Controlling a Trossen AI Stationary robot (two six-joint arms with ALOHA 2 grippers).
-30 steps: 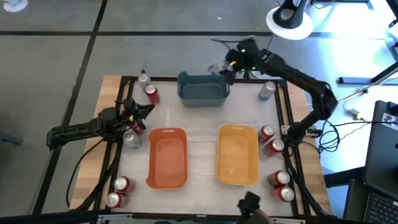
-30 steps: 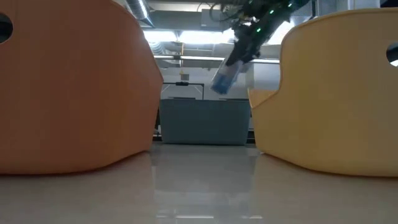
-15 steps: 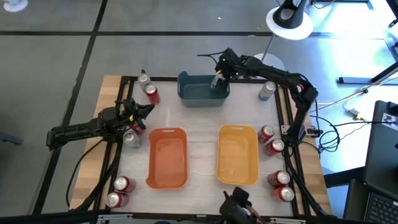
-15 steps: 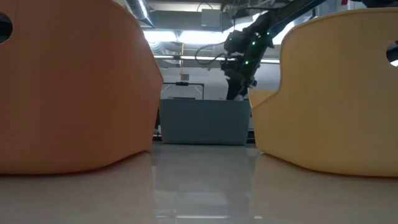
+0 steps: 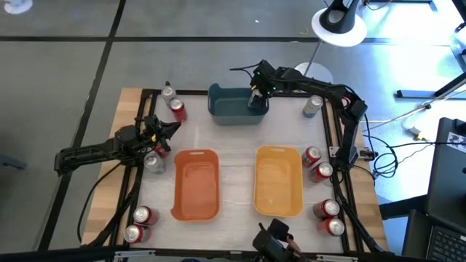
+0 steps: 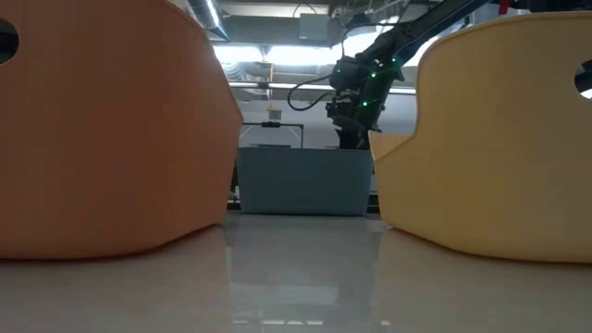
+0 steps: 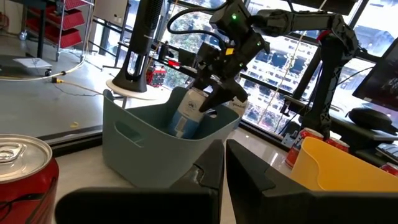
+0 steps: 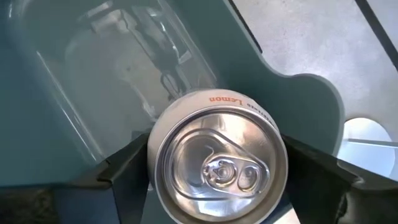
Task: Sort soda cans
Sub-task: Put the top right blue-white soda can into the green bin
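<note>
A lab or workshop: concrete floor (image 5: 65,65), exposed ceiling ducts (image 6: 277,55), red storage racks (image 7: 62,25).

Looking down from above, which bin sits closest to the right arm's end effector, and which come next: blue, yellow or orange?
From the right end effector:
1. Blue bin, at the table's far edge; the end effector is over its right end.
2. Yellow bin, nearer the camera, on the right.
3. Orange bin, beside the yellow one, on the left.

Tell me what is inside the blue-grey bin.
Inside the blue-grey bin one white can stands between the right pincer's fingers. The bin's floor beneath the can is covered.
</note>
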